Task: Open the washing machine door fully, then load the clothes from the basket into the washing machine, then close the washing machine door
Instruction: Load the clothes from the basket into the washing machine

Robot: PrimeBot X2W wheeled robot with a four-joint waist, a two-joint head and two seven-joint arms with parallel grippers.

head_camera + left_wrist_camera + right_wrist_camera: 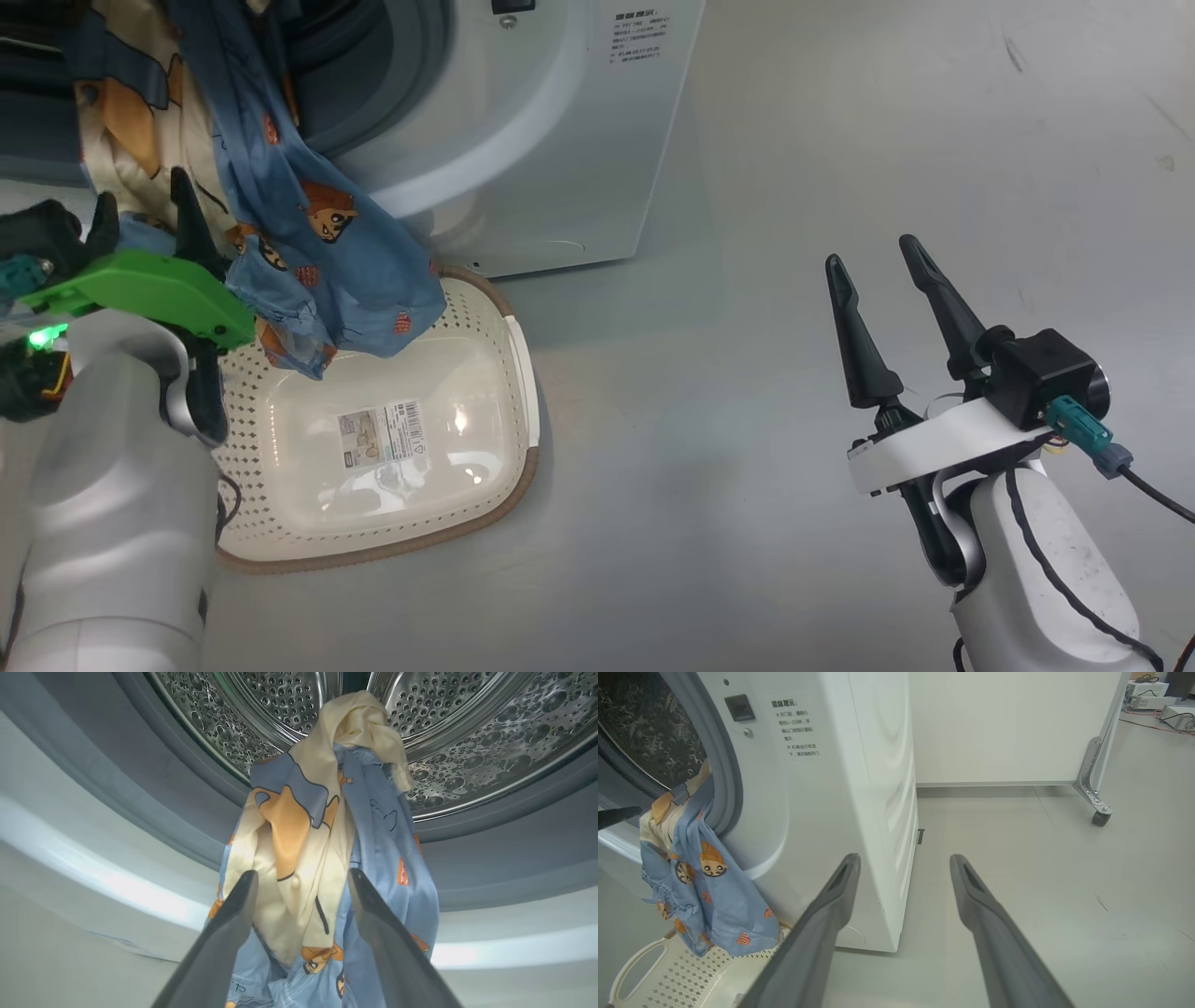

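Note:
The washing machine [560,140] stands with its round opening uncovered; its door is out of view. The clothes [317,243], light blue with cartoon figures and a cream piece, hang from the drum's lip down to the basket [523,373]. The left wrist view looks up at the steel drum [467,742], with the clothes [303,858] draped over the grey gasket. My left gripper [301,875] is open, both fingers in front of the hanging cloth. My left gripper [145,215] sits close to the clothes. My right gripper [873,257] is open and holds nothing, over the floor far to the right.
The basket [640,961] lies on the grey floor against the washing machine [831,788], with a barcode sticker [383,434] on its bare base. A white partition on a caster foot [1099,812] stands behind. Open floor stretches to the machine's right.

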